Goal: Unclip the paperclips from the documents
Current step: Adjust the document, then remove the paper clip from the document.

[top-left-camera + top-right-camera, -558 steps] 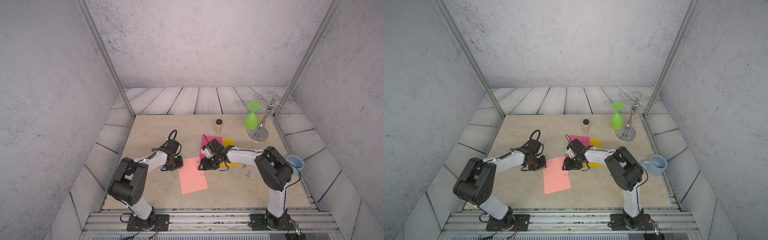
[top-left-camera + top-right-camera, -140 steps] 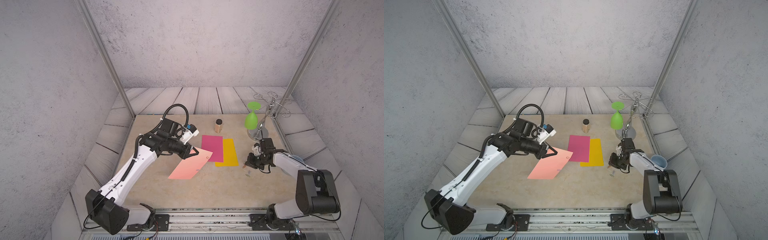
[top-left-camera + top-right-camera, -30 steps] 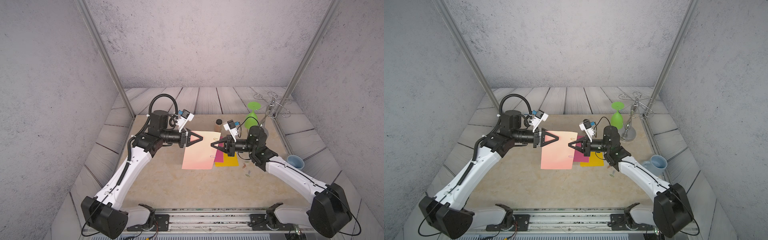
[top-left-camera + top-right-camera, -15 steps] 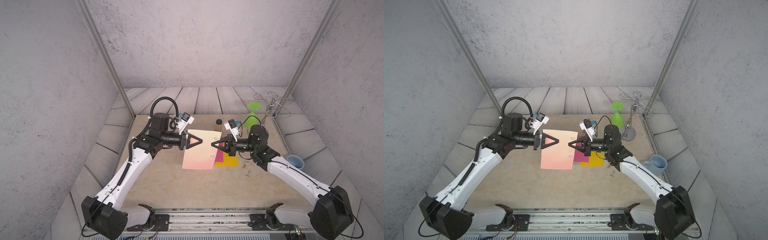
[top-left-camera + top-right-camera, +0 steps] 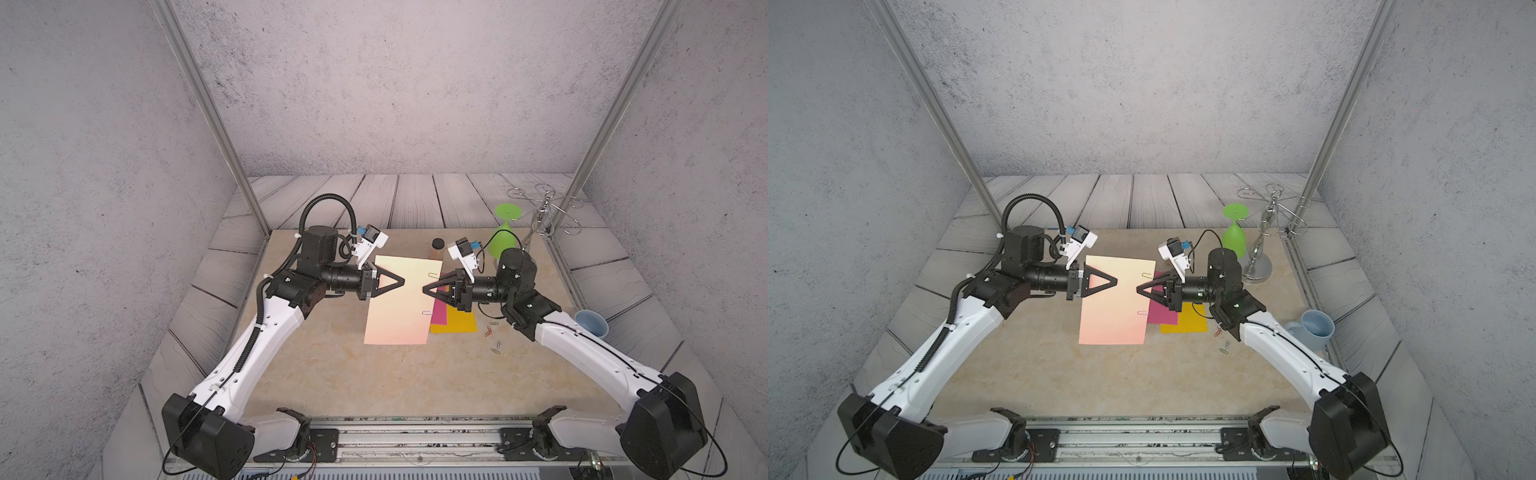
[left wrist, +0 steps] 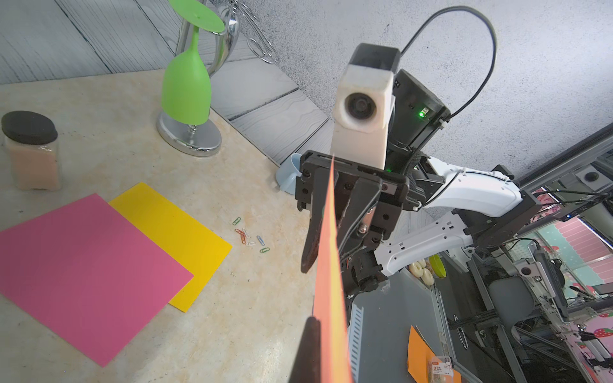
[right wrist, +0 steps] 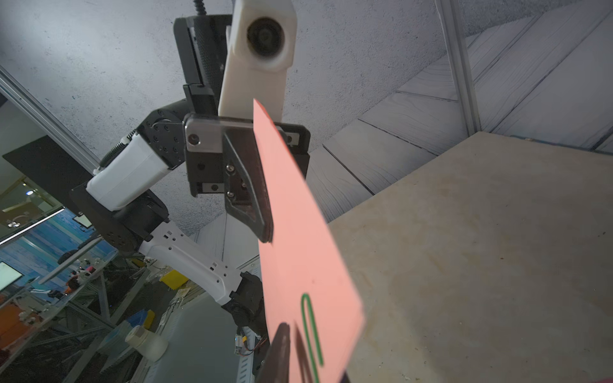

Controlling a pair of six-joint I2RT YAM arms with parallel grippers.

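Tips of my right pincer vanish behind the salmon sheet in the left wrist view, so I cannot tell whether it grips. My left pincer is clamped on that sheet. The sheet's green paperclip sits just beside the right pincer. Seconds earlier that pincer hovered low by the loose paperclips.

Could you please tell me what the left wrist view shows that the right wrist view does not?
Only the left wrist view shows the magenta paper sheet and yellow paper sheet lying flat on the beige tabletop, the heap of loose coloured wire paperclips, the inverted green wine glass, and the right gripper. Only the right wrist view shows the green wire paperclip clipped on the salmon pink paper sheet and the left gripper clamped on that sheet. Both show that salmon sheet nearly edge-on, raised above the tabletop.
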